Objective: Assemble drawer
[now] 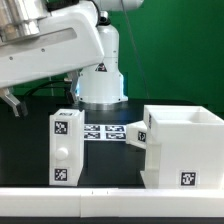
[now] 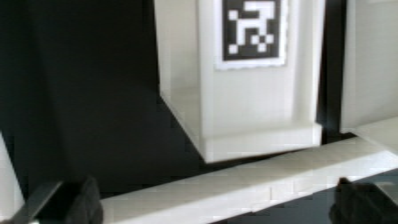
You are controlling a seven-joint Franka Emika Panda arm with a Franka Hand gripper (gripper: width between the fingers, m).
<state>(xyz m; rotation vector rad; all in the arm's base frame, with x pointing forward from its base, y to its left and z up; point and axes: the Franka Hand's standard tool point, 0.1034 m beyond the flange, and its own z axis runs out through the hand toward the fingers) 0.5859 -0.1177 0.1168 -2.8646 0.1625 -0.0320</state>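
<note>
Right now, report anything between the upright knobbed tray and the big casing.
A smaller white piece juts from the casing's side facing the knobbed tray, and the marker board lies flat behind the gap. Nothing else visible.

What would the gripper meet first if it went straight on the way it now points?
Most likely a drawer part: in the wrist view its tagged white body stands in the line ahead of the open gripper. How far off it is, the picture does not show.
</note>
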